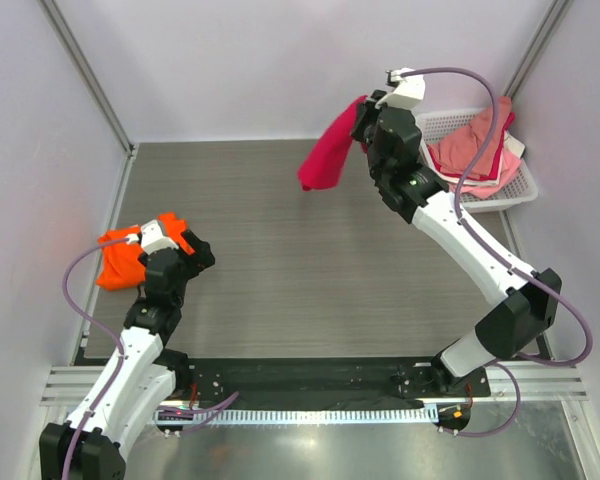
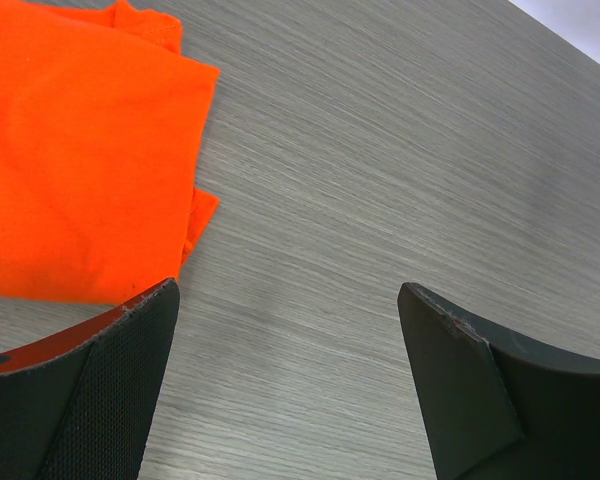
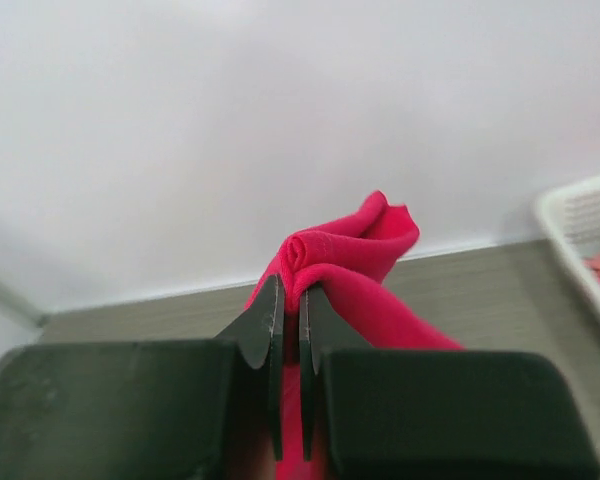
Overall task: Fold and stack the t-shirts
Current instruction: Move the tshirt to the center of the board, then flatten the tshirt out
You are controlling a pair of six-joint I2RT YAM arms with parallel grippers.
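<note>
My right gripper [image 1: 363, 118] is shut on a bunched fold of the crimson-red t-shirt [image 1: 327, 150] and holds it in the air at the back of the table; the shirt hangs down to the left of the gripper. In the right wrist view the red cloth [image 3: 352, 262] is pinched between the fingertips [image 3: 291, 300]. The bright orange t-shirt [image 1: 123, 258] lies folded at the table's left edge. My left gripper [image 1: 185, 252] is open and empty just right of it; the orange shirt [image 2: 75, 150] shows up-left of its fingers [image 2: 120, 380].
A white lattice basket [image 1: 515, 185] at the back right holds pink and red cloth [image 1: 475, 150]. The basket's rim [image 3: 580, 225] shows at the right of the right wrist view. White walls enclose the grey wood-grain table [image 1: 300, 270].
</note>
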